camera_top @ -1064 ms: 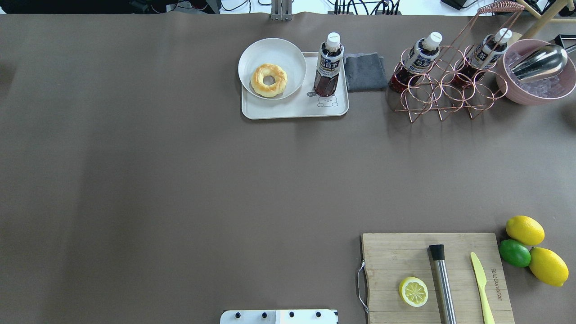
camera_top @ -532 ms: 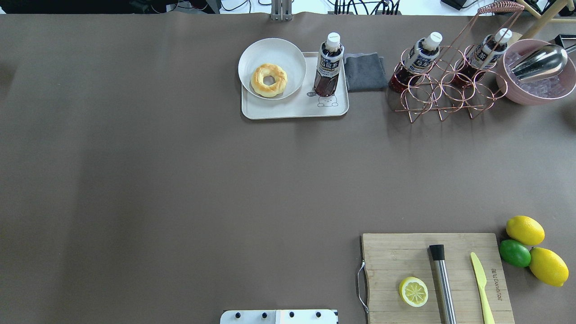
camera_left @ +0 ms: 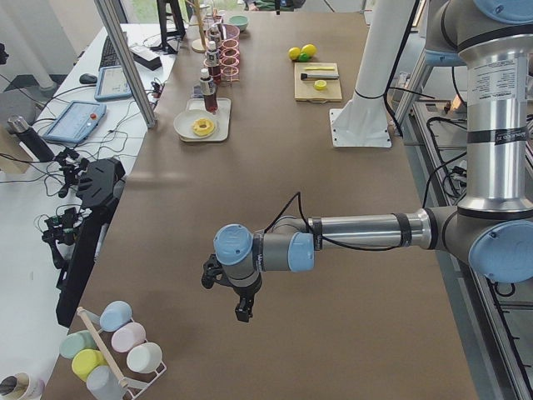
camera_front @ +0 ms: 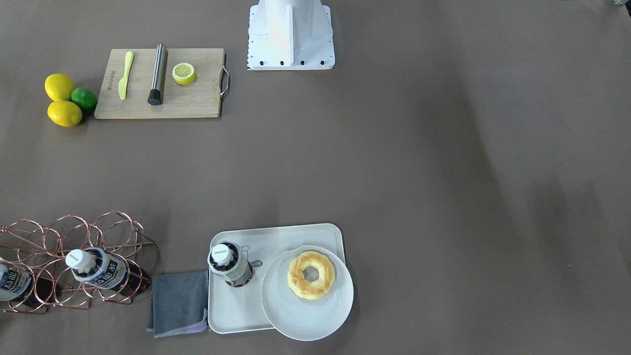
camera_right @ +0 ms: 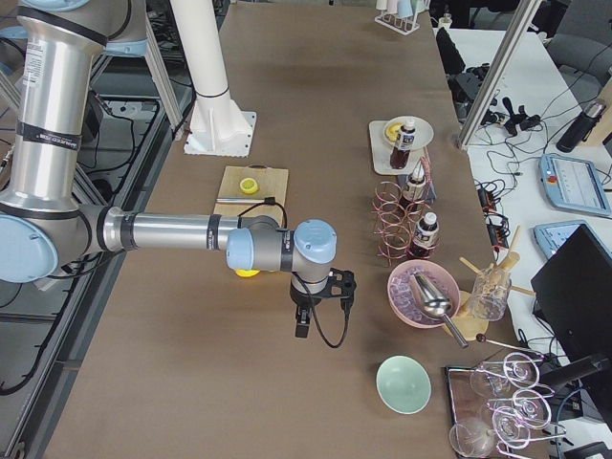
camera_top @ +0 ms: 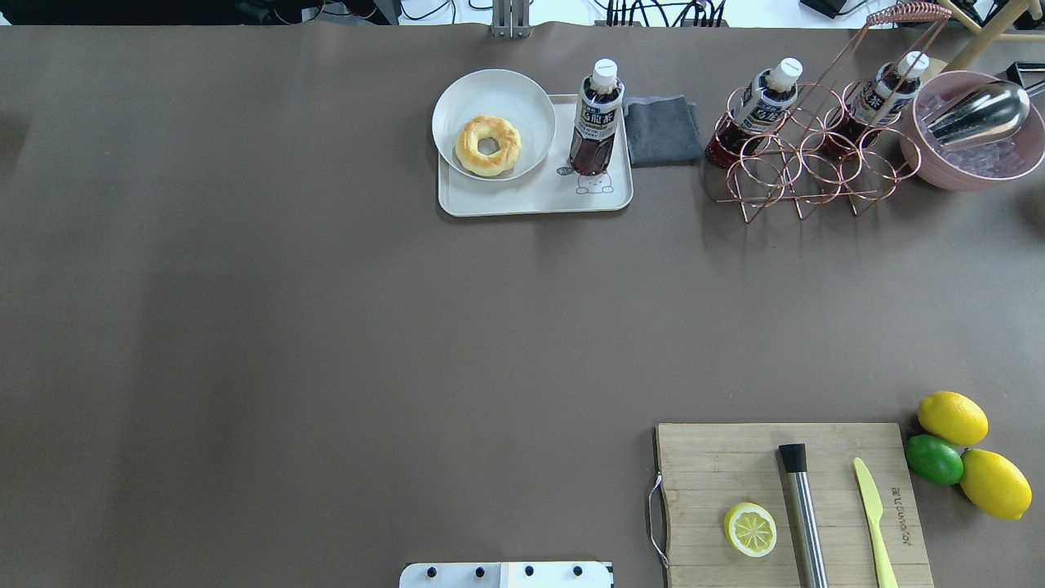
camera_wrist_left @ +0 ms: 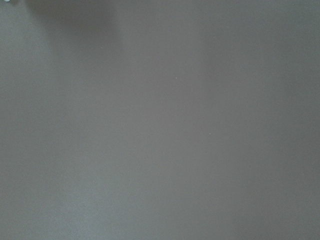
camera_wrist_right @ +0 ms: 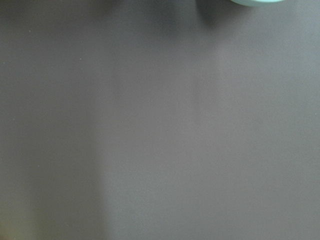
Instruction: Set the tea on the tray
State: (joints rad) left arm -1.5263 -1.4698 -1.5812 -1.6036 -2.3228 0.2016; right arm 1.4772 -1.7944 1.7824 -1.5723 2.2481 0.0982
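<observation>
Tea (camera_top: 597, 122) upright on tray (camera_top: 522, 198) | plate (camera_top: 493, 90) (doughnut (camera_top: 488, 145) inside) overlapping tray

Counted on the bench (camera_top: 326, 327). Tea bottles (camera_top: 597, 114): three. Whole lemons (camera_top: 952, 417): two. One each of the following: tray (camera_top: 531, 198), white plate (camera_top: 461, 90), ring doughnut (camera_top: 488, 145), grey cloth (camera_top: 661, 131), copper wire rack (camera_top: 816, 152), pink ice bowl (camera_top: 922, 167), steel scoop (camera_top: 984, 110), cutting board (camera_top: 710, 474), lemon half (camera_top: 750, 529), muddler (camera_top: 804, 523), plastic knife (camera_top: 875, 523), lime (camera_top: 934, 459), mint bowl (camera_right: 403, 384).
</observation>
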